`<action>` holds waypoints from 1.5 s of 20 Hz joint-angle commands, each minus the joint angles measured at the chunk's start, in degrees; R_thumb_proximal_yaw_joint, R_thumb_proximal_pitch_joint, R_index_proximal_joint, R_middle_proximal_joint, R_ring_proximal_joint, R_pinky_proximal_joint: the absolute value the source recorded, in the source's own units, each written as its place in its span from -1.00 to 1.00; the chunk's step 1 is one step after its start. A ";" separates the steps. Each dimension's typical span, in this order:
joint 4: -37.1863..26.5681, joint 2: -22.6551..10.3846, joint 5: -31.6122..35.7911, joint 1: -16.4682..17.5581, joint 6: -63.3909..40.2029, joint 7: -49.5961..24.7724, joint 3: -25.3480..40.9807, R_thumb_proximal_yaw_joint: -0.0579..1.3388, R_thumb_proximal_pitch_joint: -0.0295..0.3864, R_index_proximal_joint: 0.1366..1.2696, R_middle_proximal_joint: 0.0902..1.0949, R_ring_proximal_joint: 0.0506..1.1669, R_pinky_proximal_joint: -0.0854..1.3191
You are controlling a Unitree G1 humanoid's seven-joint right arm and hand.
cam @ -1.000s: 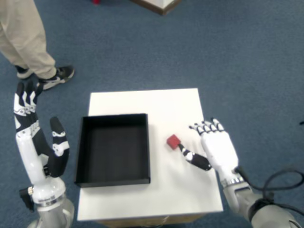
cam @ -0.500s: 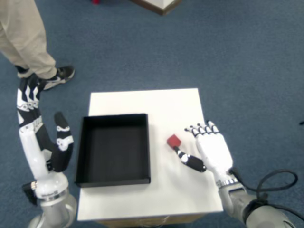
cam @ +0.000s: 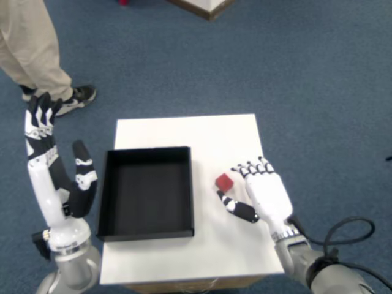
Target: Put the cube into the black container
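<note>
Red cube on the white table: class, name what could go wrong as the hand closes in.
The right hand is open, its thumb just below the cube; a nudge could slide it away. The cube sits outside the black container, so it must clear the raised wall.

White table [cam: 184,131], blue carpet [cam: 294,67], person's leg [cam: 33,49]

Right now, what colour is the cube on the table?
Red; the cube shows clearly in the head view, beside the right hand.
</note>
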 commanded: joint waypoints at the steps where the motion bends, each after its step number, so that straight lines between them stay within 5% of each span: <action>1: 1.04 -0.61 1.18 -3.16 1.23 -0.31 -0.93 -0.42 -0.50 -0.49 -0.50 -0.56 -0.72; 30: 1.16 -0.26 4.30 -3.53 5.48 11.31 -2.87 -0.41 -0.48 -0.42 -0.55 -0.61 -0.76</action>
